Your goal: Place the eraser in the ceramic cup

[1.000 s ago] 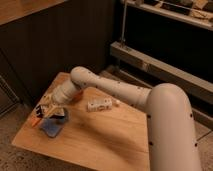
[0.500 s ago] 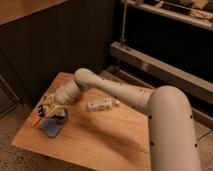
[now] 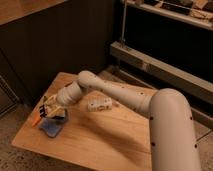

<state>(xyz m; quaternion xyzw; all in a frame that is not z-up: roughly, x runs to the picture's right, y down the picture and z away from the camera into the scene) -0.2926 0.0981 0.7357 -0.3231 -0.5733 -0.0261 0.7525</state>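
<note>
Pale and tan-tipped, the gripper [image 3: 49, 108] hangs low over the left end of the wooden table [image 3: 115, 142], its fingers drawn partly together; whether anything is pinched between them cannot be made out. Directly under and just to the right of it sits the ceramic cup [image 3: 60, 116], a small dark round shape half hidden by the wrist, so the gripper is right above or touching its rim. Beside the cup, towards the front edge of the table, lies a flat light-blue pad [image 3: 51, 129], and a thin orange object [image 3: 37, 121] pokes out on the gripper's far left. The white arm [image 3: 117, 95] stretches back across the tabletop to a thick upper link at the right, passing just behind a small white block [image 3: 99, 104] lying near the table's middle
</note>
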